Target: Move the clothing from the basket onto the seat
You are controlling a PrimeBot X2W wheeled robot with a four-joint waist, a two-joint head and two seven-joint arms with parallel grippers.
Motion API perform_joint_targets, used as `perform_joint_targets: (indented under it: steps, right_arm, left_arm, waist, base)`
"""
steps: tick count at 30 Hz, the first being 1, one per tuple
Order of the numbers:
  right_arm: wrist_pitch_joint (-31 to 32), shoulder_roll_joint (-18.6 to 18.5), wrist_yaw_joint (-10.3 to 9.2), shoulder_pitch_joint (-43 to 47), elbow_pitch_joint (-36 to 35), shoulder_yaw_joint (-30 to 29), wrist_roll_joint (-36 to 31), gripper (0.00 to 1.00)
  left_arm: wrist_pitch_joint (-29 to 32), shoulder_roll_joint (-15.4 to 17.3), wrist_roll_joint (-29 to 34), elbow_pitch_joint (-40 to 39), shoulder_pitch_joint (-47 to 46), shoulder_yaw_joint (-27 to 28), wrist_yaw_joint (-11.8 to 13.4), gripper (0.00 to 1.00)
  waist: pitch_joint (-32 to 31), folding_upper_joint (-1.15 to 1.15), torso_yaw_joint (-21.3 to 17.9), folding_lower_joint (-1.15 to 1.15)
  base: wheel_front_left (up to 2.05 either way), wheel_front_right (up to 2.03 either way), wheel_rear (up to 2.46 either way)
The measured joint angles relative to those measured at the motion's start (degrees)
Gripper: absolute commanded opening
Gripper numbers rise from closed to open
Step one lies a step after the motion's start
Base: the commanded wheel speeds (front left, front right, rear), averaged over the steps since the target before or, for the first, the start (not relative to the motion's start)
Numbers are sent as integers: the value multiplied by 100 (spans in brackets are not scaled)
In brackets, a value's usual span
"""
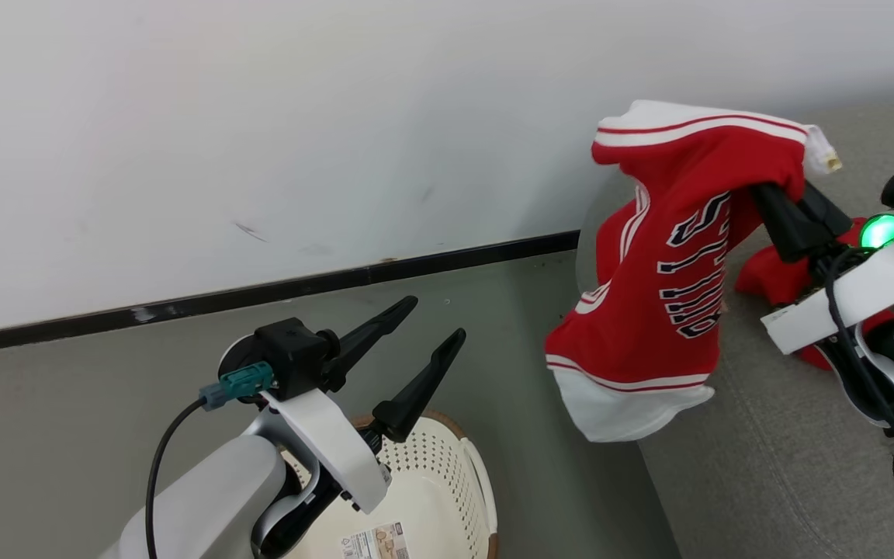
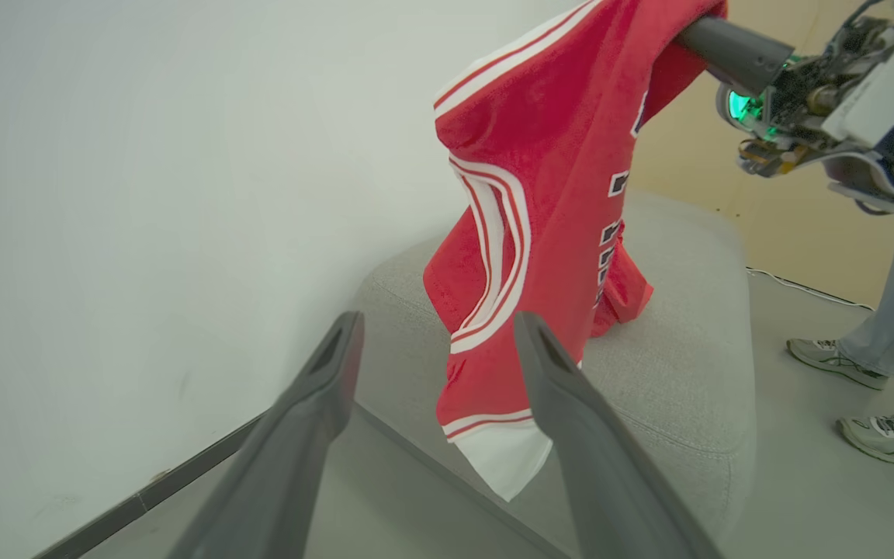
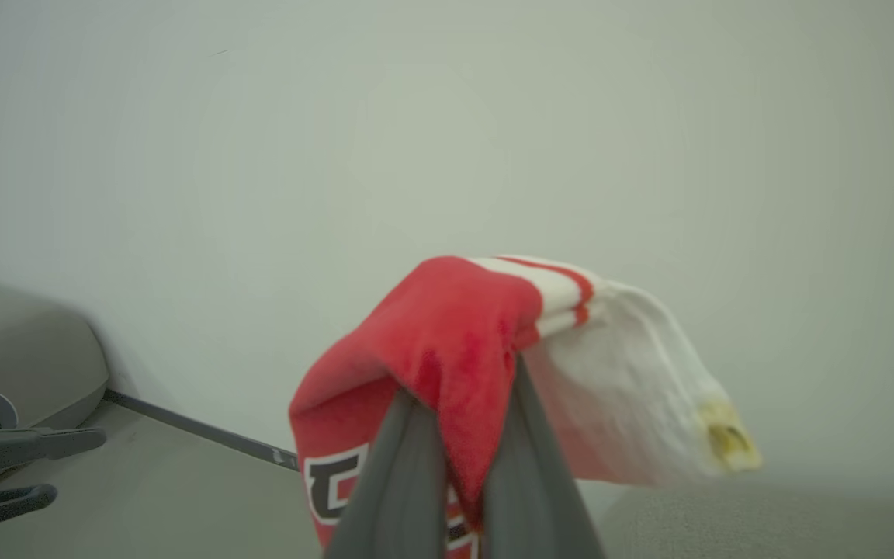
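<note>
The red jersey (image 1: 668,272) with white trim and dark lettering hangs in the air above the far-left end of the grey seat (image 1: 765,466). My right gripper (image 1: 765,192) is shut on its upper fold. In the right wrist view the two fingers pinch the red cloth of the jersey (image 3: 431,334) at my right gripper (image 3: 466,388). A plain red garment (image 1: 765,276) lies on the seat behind that arm. The cream basket (image 1: 431,466) stands on the floor at the lower middle. Above it my left gripper (image 1: 435,318) is open and holds nothing.
A white wall with a dark skirting strip (image 1: 261,295) runs behind the basket and seat. In the left wrist view a person's feet in grey shoes (image 2: 835,361) stand on the floor to the right of the seat (image 2: 687,373).
</note>
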Motion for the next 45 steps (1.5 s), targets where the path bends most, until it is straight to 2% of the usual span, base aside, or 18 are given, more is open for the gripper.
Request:
perform_joint_targets:
  steps: [16,34,45]
  right_arm:
    - [-1,-285,1,386,-777,-1239,-168,0]
    - [-1,-292,1,852,-1258,-1568,-231,0]
    - [-1,-283,1,1041,-1323,-1651,-341,0]
  left_arm:
    - [-76,80,1,-131,148,-71,-5,100]
    - [-152,285,23,-358,202,59,2,100]
    - [-162,432,64,-479,294,158,124,100]
  waist:
    - [13,0,-728,0]
    - [167,0,-1508,0]
    - [272,0,-1873,0]
  base:
    - [0,0,0]
    - [0,0,0]
    - [0,0,0]
